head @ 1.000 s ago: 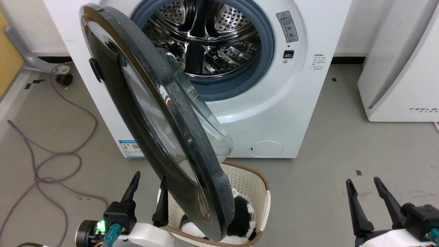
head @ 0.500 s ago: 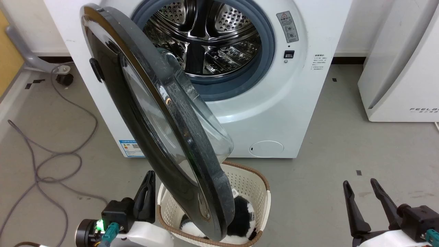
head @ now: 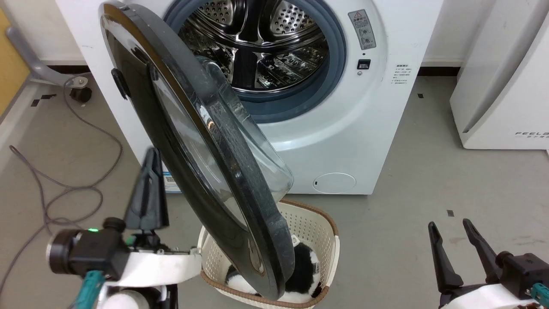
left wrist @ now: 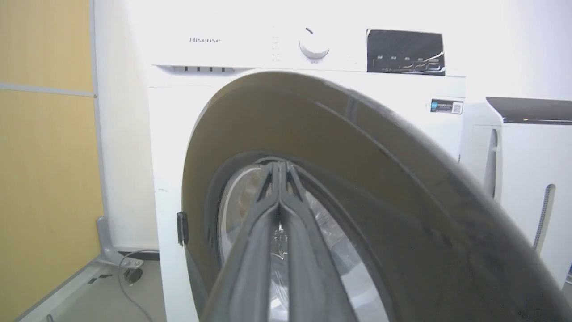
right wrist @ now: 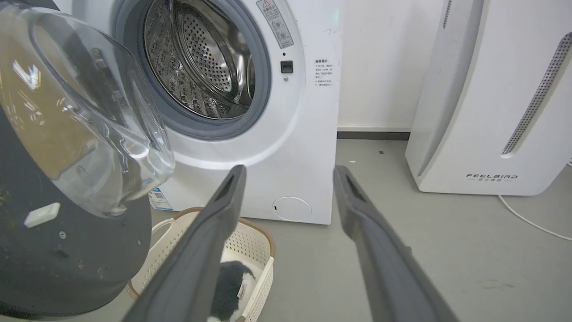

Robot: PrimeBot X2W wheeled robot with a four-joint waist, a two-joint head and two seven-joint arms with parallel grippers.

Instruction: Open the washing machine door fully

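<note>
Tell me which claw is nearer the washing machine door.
Left. The left claw, shut, points from close by at the outer face of the washing machine door; contact is unclear. The right claw, open, sits low, well off to the door's right.

Dark right claw (head: pixel 448 223), white forearm (head: pixel 484 297), teal plug (head: pixel 540 294)

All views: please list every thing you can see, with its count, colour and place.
washer: one, white, centre back
door: one, black with clear glass, hinged at left, partly open
drum: one, steel, inside washer
gasket: one, grey, around drum
basket: one, cream, floor under door's low edge
furry thing: one, black and white, in basket
cable: one, grey, floor left
appliance: one, white, right
left hand: one, dark, shut, outside door
right hand: one, dark, open, lower right
</note>
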